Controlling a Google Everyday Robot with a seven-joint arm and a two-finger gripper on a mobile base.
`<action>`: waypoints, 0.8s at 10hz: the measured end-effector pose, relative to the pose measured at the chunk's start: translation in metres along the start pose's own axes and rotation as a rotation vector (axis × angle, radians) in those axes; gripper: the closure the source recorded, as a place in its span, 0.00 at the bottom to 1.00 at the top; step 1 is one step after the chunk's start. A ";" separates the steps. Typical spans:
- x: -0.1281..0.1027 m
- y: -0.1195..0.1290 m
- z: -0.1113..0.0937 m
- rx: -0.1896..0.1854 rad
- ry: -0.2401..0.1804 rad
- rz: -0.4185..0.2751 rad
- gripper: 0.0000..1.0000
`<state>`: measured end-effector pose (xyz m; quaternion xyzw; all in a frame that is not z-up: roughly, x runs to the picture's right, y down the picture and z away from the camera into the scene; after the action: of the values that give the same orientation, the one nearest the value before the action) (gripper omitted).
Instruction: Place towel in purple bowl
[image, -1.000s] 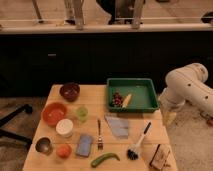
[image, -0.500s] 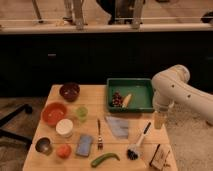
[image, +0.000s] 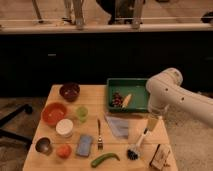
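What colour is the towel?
The towel is pale grey-blue, camera view; pincer hangs beside it.

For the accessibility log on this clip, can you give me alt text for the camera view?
A white robot arm reaches in from the frame's right, its gripper hanging just right of a thin pale grey-blue towel lying on a wooden table. The small round dark purple bowl sits at the table's far-left corner, apart from the towel.

The towel (image: 118, 126), beside the pincer (image: 152, 123), lies between fork (image: 99, 134) and brush (image: 139, 143).
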<state>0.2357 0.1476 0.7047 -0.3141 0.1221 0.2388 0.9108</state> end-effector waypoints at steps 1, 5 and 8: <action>-0.002 0.002 0.001 -0.006 -0.009 0.025 0.20; -0.003 0.004 0.001 -0.011 -0.010 0.032 0.20; -0.008 0.013 0.008 -0.011 0.005 0.092 0.20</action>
<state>0.2225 0.1585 0.7076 -0.3136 0.1373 0.2804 0.8967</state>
